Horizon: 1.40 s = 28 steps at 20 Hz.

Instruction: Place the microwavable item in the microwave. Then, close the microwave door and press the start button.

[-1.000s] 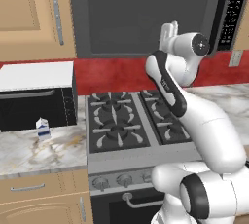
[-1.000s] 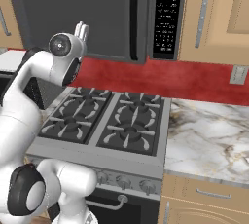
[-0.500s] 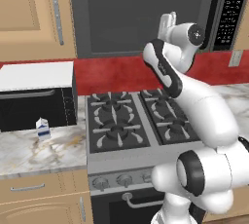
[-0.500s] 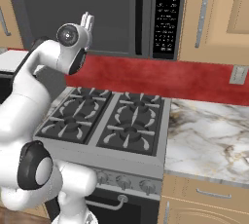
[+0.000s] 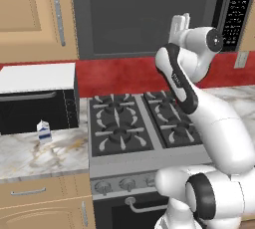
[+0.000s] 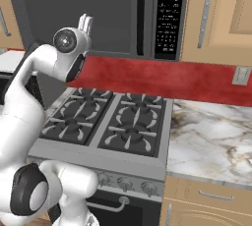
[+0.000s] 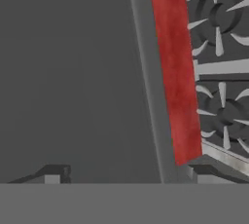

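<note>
At upper center, we raise our empty, parted gripper (image 5: 180,23) against the shut microwave door (image 5: 149,11), seemingly to reach its panel.

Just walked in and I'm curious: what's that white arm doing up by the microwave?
The robot arm has its gripper raised in front of the microwave door, which is shut. The fingers point forward and hold nothing; they look wide apart. Below are the stove and a red backsplash. A milk carton stands on the counter to the left, beside a black oven with a white top.
</note>
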Available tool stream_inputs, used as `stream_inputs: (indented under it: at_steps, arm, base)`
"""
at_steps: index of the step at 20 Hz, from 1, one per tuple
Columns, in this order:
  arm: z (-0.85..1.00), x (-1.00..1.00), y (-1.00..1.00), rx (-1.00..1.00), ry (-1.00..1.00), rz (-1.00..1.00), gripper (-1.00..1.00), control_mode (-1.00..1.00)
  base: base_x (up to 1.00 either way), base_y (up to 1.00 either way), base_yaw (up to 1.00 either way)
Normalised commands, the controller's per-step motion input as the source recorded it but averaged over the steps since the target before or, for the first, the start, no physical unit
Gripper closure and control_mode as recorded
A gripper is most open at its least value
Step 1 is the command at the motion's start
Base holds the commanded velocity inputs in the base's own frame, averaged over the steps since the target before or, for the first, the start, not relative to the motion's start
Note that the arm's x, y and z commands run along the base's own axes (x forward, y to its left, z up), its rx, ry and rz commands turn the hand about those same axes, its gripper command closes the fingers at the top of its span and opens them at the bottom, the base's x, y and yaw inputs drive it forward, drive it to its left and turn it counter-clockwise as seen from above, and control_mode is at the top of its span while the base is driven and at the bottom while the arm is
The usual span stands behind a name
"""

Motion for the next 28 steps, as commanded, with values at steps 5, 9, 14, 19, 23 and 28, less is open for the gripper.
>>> stream_inputs:
  at_steps: [5,9,14,19,23,28]
  arm:
    - [0.00,-1.00,-0.62,0.00,-0.18,0.00,-1.00,-1.00]
    - [-0.03,-1.00,-0.94,0.02,-0.14,0.00,-1.00,-1.00]
    - [-0.06,-0.84,-1.00,0.01,-0.08,0.00,-1.00,-1.00]
    - [0.00,-0.32,-0.96,0.00,-0.01,0.00,-1.00,-1.00]
    - [0.00,0.37,-0.23,0.00,-0.01,0.05,-1.00,-1.00]
    - [0.00,0.31,-0.38,0.00,0.00,0.00,-1.00,-1.00]
  base:
    - [0.00,0.00,0.00]
    - [0.00,0.00,0.00]
    - [0.00,0.00,0.00]
    - [0.00,0.00,0.00]
    - [0.00,0.00,0.00]
    - [0.00,0.00,0.00]
